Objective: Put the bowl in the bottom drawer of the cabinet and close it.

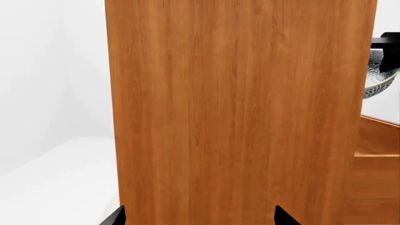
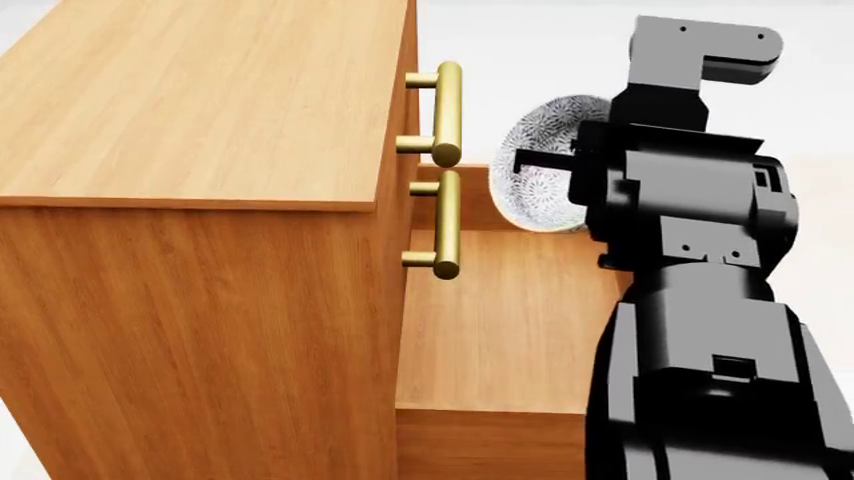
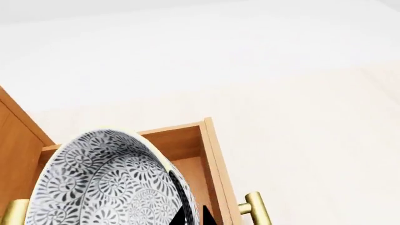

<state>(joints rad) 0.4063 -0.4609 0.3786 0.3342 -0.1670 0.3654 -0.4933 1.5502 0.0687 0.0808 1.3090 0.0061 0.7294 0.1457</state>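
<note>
One step underway: your right gripper (image 2: 567, 165) pinching bowl (image 2: 541, 165) by rim, tilted, above open bottom drawer (image 2: 501, 330). Next: lower, release, push shut. Left gripper (image 1: 198, 218) spread beside cabinet (image 2: 200, 150).

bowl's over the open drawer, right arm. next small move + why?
Probably lower the right gripper straight down, then release. The bowl, clamped by its rim and tipped on edge, hangs above the open bottom drawer, clear of the brass handles on the cabinet. Dropped from here it might roll or bounce out. The left gripper only faces the cabinet's side.
</note>
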